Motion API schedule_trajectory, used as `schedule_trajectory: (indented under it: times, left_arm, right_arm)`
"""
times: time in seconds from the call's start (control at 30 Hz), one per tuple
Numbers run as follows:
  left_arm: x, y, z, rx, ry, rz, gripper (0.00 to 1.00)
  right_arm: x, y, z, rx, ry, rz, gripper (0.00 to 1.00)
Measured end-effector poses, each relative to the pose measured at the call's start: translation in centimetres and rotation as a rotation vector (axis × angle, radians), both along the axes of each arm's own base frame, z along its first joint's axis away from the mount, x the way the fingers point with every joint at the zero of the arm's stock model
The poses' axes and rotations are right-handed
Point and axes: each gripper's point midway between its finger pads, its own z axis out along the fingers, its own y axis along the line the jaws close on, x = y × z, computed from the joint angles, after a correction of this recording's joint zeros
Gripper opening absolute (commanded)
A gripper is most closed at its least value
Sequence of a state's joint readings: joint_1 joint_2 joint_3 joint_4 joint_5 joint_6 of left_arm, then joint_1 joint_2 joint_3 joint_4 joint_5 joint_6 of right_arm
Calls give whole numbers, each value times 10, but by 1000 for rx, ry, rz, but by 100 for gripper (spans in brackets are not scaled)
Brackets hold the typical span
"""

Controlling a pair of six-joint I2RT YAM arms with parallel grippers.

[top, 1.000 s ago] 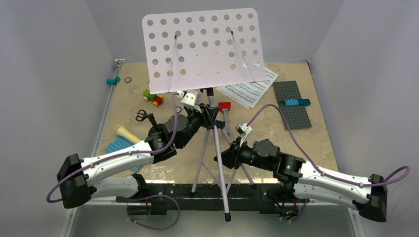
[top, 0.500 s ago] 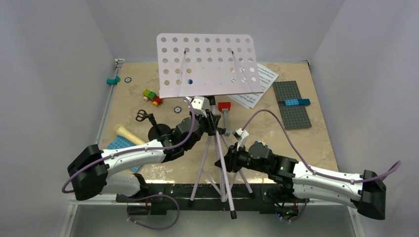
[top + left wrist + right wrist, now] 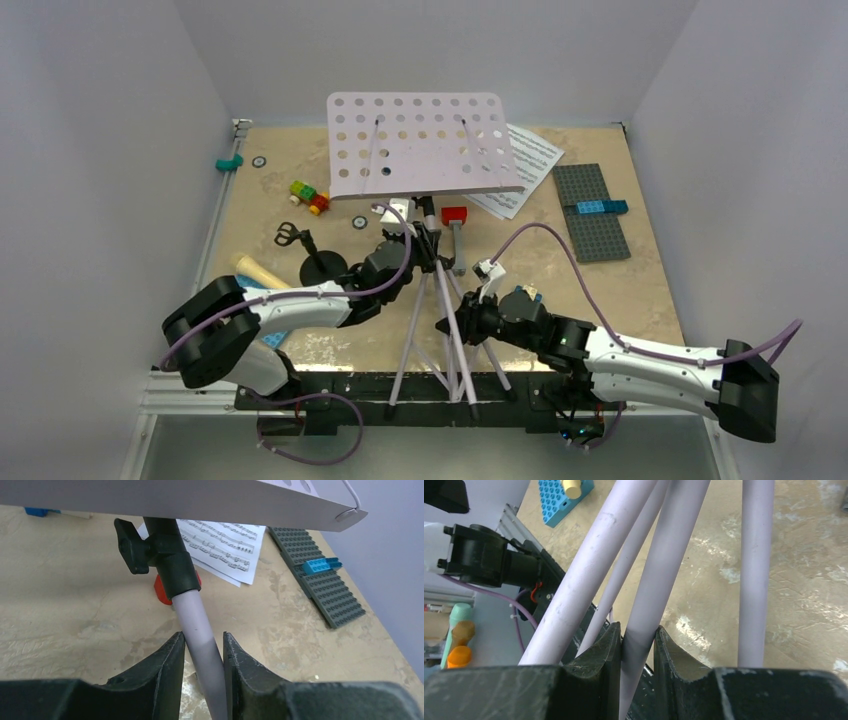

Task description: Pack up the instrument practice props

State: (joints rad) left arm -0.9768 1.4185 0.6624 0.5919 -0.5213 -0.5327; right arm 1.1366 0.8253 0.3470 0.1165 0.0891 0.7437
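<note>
Lilac music stand (image 3: 425, 160) on tripod legs — left gripper (image 3: 202, 640) clamped on upper pole, right gripper (image 3: 638, 630) clamped on lower tube.

The beige table (image 3: 640, 280) is carrying white sheet-music pages (image 3: 530, 160) at the back, lying near 1 grey studded plate (image 3: 600, 240) on the right. Coloured bricks (image 3: 310, 196) are lying back left. Nearer, a black mic stand (image 3: 322, 266) is standing beside a cream microphone (image 3: 255, 269), which is lying at the edge of a blue studded plate (image 3: 240, 293). The lilac music stand (image 3: 425, 145) has its legs ending at the near edge.
</note>
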Motion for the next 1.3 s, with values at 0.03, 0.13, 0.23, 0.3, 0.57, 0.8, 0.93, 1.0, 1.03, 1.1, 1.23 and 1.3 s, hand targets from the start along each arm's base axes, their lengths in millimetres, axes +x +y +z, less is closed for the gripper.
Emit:
schedule_trajectory:
  times: [0.03,0.13,0.23,0.3,0.57,0.8,0.93,1.0,1.03,1.1,1.23,1.3]
  left_arm:
    - [2,1,-5,4,0,11,0]
    - [5,6,-22,38,0,28,0]
    - [-10,0,-46,90,30,-41,0]
    - [-25,-4,-69,154,58,-103,0]
    - [-36,-8,-85,180,80,-163,0]
    - [-40,-8,-90,196,99,-183,18]
    - [-44,-1,-82,228,113,-187,47]
    - [-45,1,-69,225,106,-185,54]
    - [-45,2,-60,217,98,-184,56]
    - [-46,6,-37,189,73,-178,61]
    - [-49,14,3,145,54,-162,69]
    - [-54,20,16,125,78,-154,71]
  right_arm:
    - [1,-1,-2,-3,-1,-7,0]
    - [6,-4,-7,-18,-3,-35,0]
    - [12,-9,-16,-47,-1,-69,0]
    - [14,-14,-26,-86,-2,-83,0]
    - [16,-2,-7,-20,-69,-47,0]
    - [19,5,-1,1,-85,-43,2]
    - [21,4,-8,-49,-70,-50,41]
    - [23,-1,-10,-84,-67,-64,55]
    - [24,-4,-10,-101,-69,-75,60]
    - [25,-13,-9,-133,-71,-97,68]
    - [26,-23,19,-120,-77,-124,76]
    - [27,-23,43,-80,-78,-119,82]
